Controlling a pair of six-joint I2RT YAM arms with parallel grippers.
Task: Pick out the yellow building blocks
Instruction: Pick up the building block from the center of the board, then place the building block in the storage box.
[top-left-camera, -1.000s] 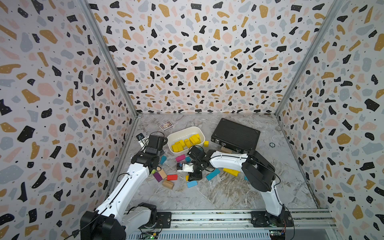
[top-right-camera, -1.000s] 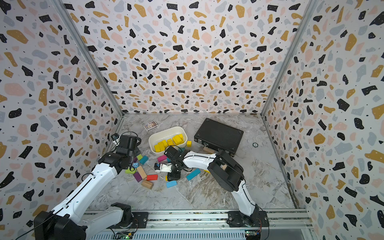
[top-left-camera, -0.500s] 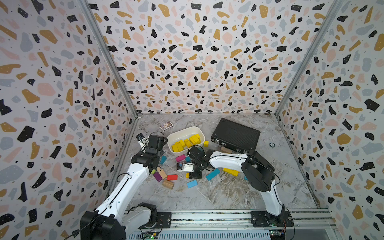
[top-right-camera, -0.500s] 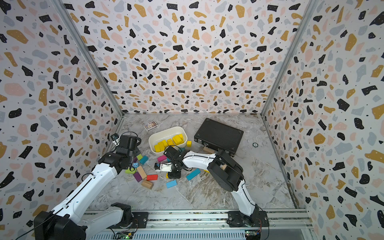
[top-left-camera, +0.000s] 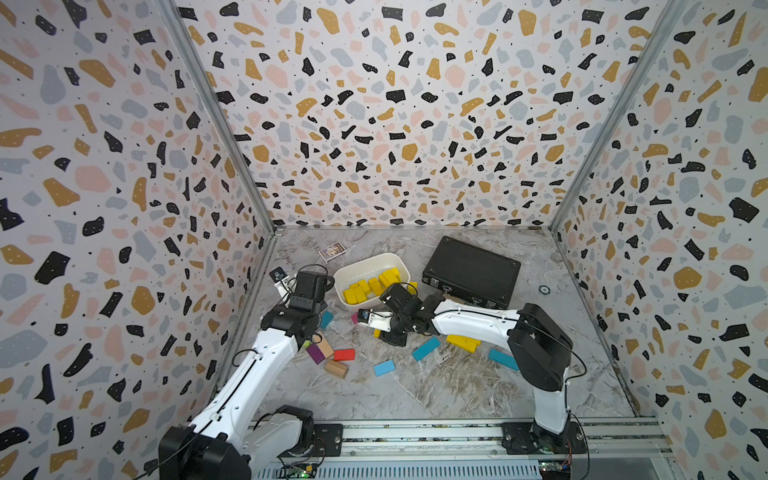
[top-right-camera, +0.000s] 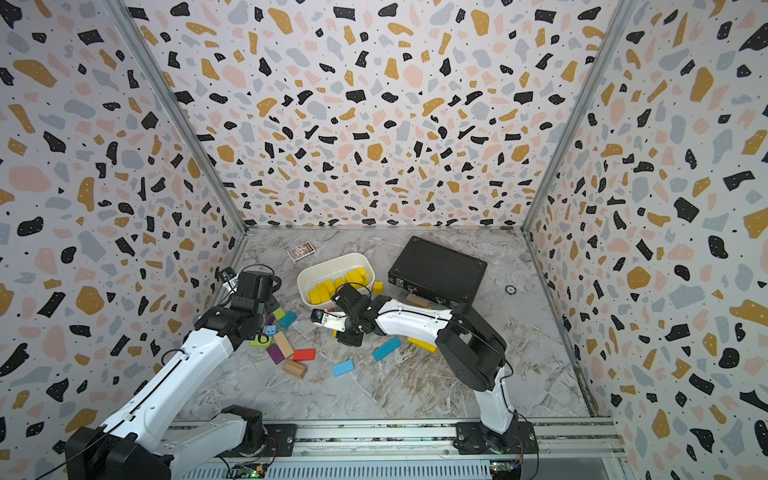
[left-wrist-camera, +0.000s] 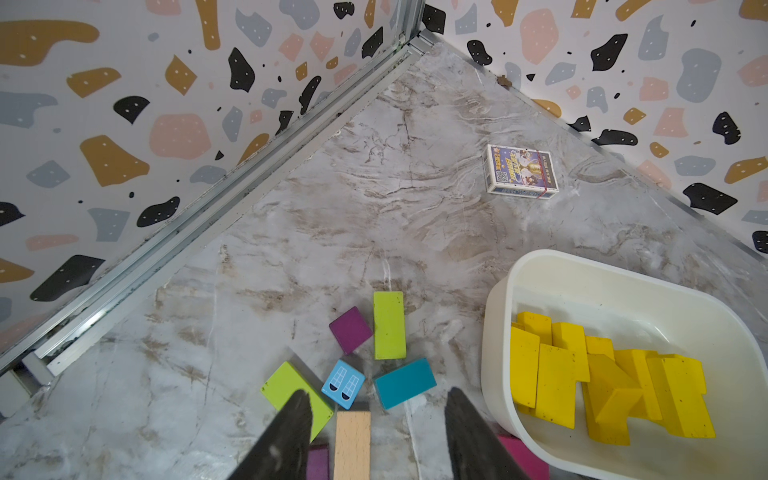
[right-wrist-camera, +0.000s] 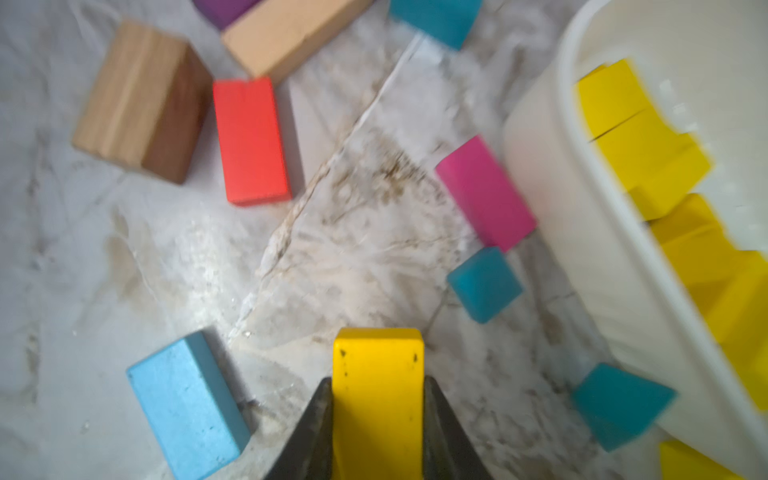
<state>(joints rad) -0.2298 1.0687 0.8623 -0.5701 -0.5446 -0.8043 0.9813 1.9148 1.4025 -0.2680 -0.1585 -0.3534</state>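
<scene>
My right gripper (right-wrist-camera: 378, 384) is shut on a yellow building block (right-wrist-camera: 378, 374), which sticks out from between the jaws. In both top views this gripper (top-left-camera: 380, 332) (top-right-camera: 347, 334) sits low, just in front of the white tub (top-left-camera: 365, 259) (top-right-camera: 332, 259) (right-wrist-camera: 582, 208). The tub holds several yellow blocks (top-left-camera: 371, 282) (left-wrist-camera: 602, 382). A yellow bar (top-left-camera: 462, 343) (top-right-camera: 422, 344) lies on the table under the right arm. A small yellow cube (top-left-camera: 412, 286) (top-right-camera: 377, 286) sits beside the tub. My left gripper (left-wrist-camera: 376, 399) is open and holds nothing, above a tan block (left-wrist-camera: 352, 440).
Loose blocks lie around: red (top-left-camera: 344, 354), wood (top-left-camera: 336, 368), light blue (top-left-camera: 384, 368), teal (top-left-camera: 426, 348), pink (right-wrist-camera: 484, 193), lime (left-wrist-camera: 389, 324), purple (left-wrist-camera: 350, 330). A black case (top-left-camera: 471, 268) lies behind the right arm. A card box (top-left-camera: 332, 252) lies near the back wall.
My right jaws have closed on the yellow block, and the gripper has shifted slightly toward the tub. The left arm has not moved.
</scene>
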